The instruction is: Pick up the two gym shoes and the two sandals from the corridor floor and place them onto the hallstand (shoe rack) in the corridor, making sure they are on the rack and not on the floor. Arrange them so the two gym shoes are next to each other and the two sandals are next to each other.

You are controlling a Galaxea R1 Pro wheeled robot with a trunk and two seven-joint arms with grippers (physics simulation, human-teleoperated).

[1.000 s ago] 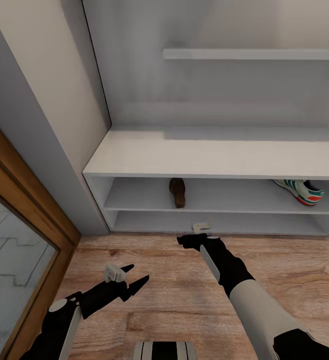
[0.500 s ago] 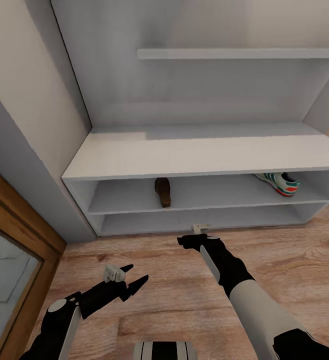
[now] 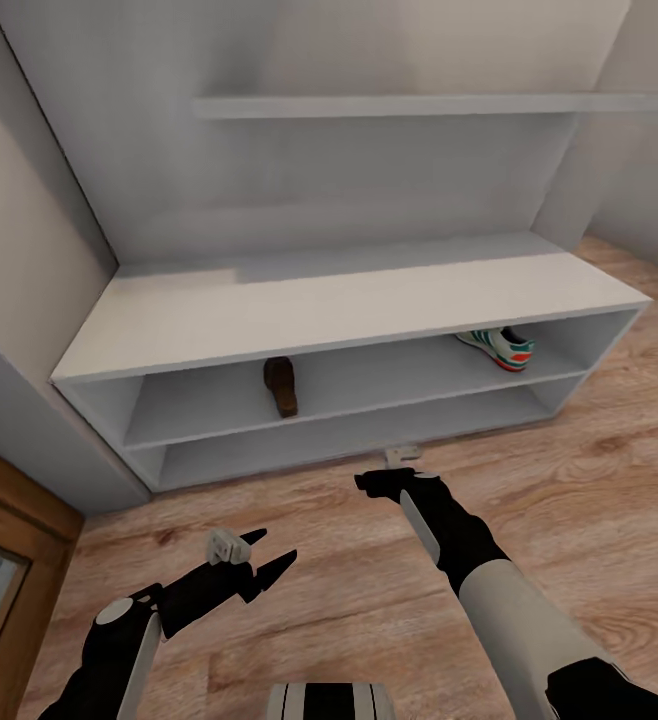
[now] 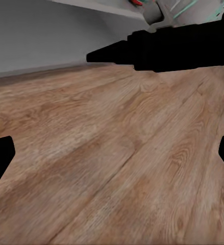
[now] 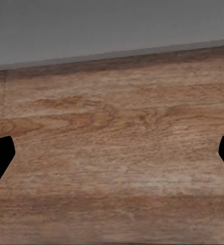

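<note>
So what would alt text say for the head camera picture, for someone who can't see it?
A pale rack against a wall holds one sandal and one gym shoe on its upper open shelf, far apart. In front, two black robot arms reach over a wood floor, left hand open and empty, right hand pointing at the rack.

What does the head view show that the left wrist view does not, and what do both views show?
The head view alone shows the whole of the pale grey-white hallstand, a dark-brown sandal and a white gym shoe with green stripes on its upper shelf, and the whole of the open left gripper. The left wrist view alone shows the right arm's black gripper from the side, close up. Both show part of the hallstand, the left gripper's fingers and the light brown wood-plank corridor floor.
</note>
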